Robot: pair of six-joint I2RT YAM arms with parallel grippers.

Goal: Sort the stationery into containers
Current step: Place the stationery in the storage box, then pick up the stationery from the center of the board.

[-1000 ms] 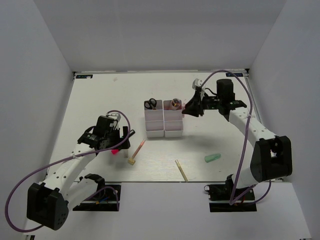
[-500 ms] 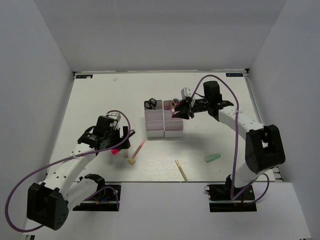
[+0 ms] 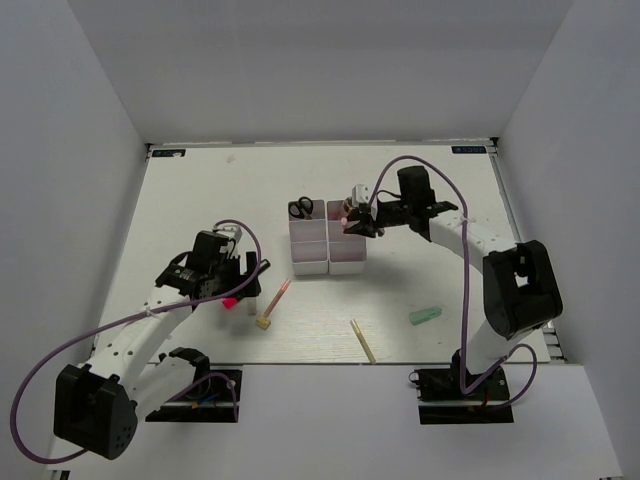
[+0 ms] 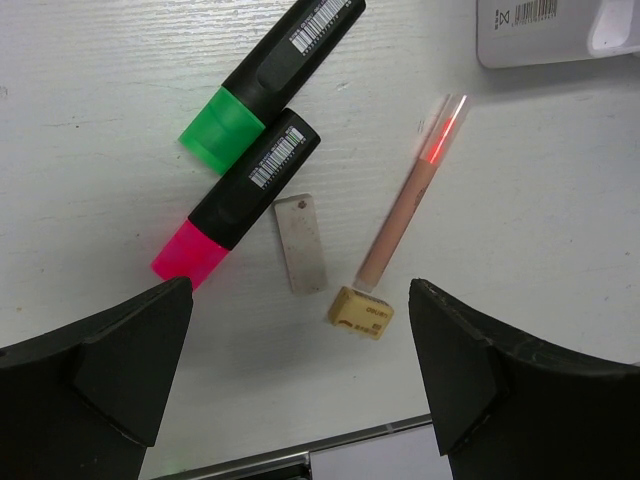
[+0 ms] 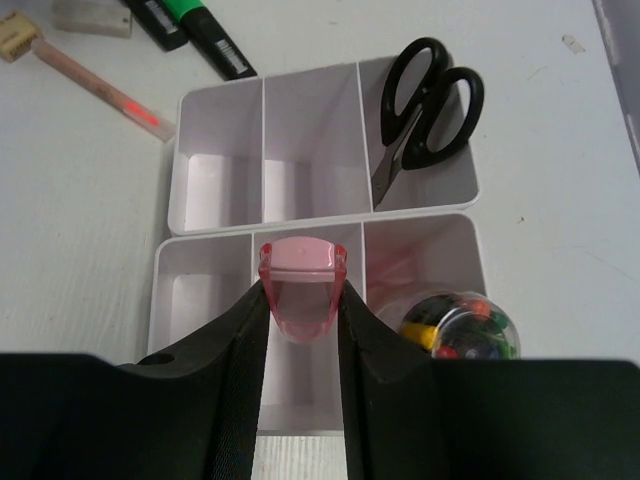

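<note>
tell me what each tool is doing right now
Left tool: open, holding nothing.
Right tool: closed on a small pink plastic piece, above the white bins.

Left arm (image 3: 140, 335) and right arm (image 3: 480, 240): slim white shells between chunky black joint housings. Behind each wrist, a purple cable (image 3: 60, 355) looping back to a black base plate (image 3: 195, 385). Matte-black, wedge-shaped fingers (image 4: 100, 370) on left gripper (image 4: 300, 290) and right gripper (image 5: 300, 300). Small round hole back from one right fingertip.
</note>
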